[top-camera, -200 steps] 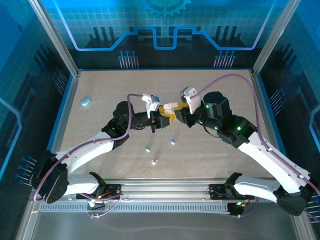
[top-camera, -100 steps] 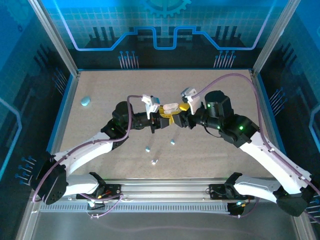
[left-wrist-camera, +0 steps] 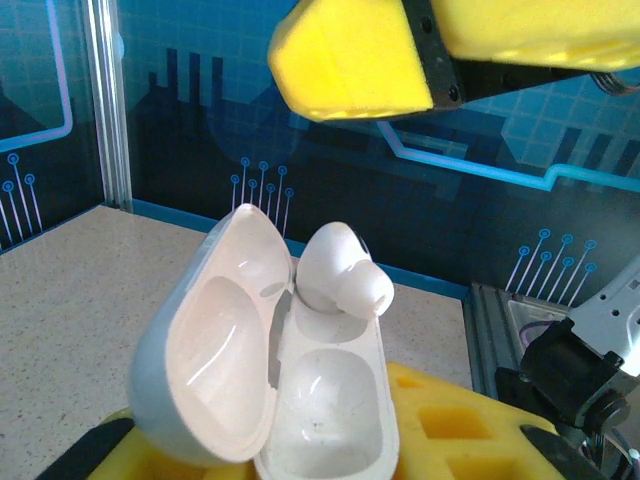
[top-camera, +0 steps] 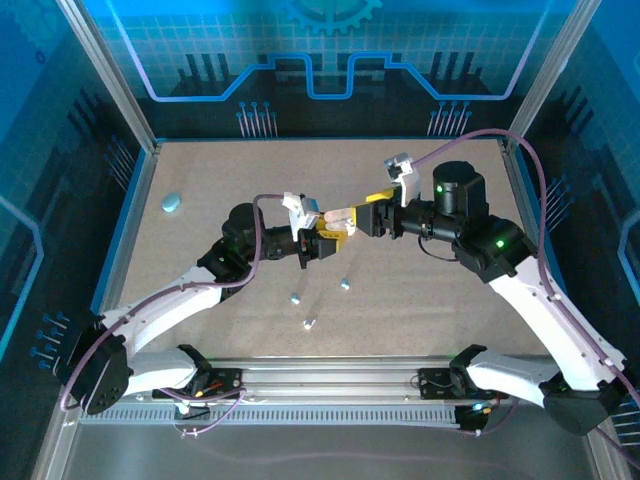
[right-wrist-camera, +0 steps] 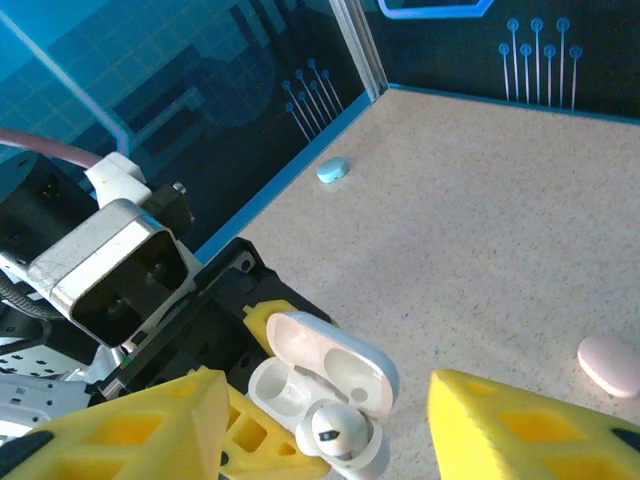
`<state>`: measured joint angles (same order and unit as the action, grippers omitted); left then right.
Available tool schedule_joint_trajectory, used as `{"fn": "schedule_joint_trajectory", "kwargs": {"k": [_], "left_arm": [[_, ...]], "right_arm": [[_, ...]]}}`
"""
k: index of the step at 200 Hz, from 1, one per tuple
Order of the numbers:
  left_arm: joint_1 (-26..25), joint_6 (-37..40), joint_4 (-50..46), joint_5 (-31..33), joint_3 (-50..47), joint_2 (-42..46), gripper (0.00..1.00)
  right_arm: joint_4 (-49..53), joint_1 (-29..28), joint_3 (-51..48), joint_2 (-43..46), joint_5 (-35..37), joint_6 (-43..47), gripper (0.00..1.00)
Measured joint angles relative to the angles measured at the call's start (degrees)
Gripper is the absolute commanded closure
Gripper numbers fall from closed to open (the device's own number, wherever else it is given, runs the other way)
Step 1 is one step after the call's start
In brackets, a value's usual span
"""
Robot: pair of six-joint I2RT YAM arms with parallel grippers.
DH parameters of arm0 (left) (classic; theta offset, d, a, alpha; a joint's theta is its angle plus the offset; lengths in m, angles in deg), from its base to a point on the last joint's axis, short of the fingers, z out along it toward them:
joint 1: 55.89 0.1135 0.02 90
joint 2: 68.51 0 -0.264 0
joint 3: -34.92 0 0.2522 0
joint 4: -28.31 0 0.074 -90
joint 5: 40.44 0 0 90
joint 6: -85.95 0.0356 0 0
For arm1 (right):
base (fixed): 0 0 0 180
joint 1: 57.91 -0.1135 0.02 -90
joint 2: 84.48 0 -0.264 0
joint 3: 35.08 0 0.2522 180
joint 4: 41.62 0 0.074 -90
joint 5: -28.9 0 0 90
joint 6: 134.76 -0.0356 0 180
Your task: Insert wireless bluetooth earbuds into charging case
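1. As seen from top ext. cam: left gripper [top-camera: 328, 240] clamped on open charging case [top-camera: 338, 214]; right gripper [top-camera: 365, 212] jaws apart beside it, holding nothing; three loose earbuds [top-camera: 345, 284] on table [top-camera: 420, 280].
2. Left wrist: white earbud [left-wrist-camera: 340, 270] perched in one socket, apparently not fully seated; 2nd socket [left-wrist-camera: 325, 395] empty.
3. Right wrist: same; approx. half done.

Open white charging case [left-wrist-camera: 322, 425], lid up, white earbud [left-wrist-camera: 336, 266] sitting proud in one socket, other empty
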<state>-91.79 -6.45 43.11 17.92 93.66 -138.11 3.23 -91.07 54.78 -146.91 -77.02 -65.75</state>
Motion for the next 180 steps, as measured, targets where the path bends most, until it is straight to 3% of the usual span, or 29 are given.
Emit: {"fn": "schedule_joint_trajectory", "kwargs": {"k": [107, 180], "left_arm": [[0.0, 0.0, -0.02, 0.33, 0.0, 0.42, 0.72], [0.04, 0.0, -1.29, 0.74, 0.0, 0.42, 0.72]], "right_arm": [[5.86, 0.24, 0.09, -2.45, -3.04, 1.95, 0.62], [5.66, 0.24, 0.09, -4.5, -2.99, 1.86, 0.62]]}}
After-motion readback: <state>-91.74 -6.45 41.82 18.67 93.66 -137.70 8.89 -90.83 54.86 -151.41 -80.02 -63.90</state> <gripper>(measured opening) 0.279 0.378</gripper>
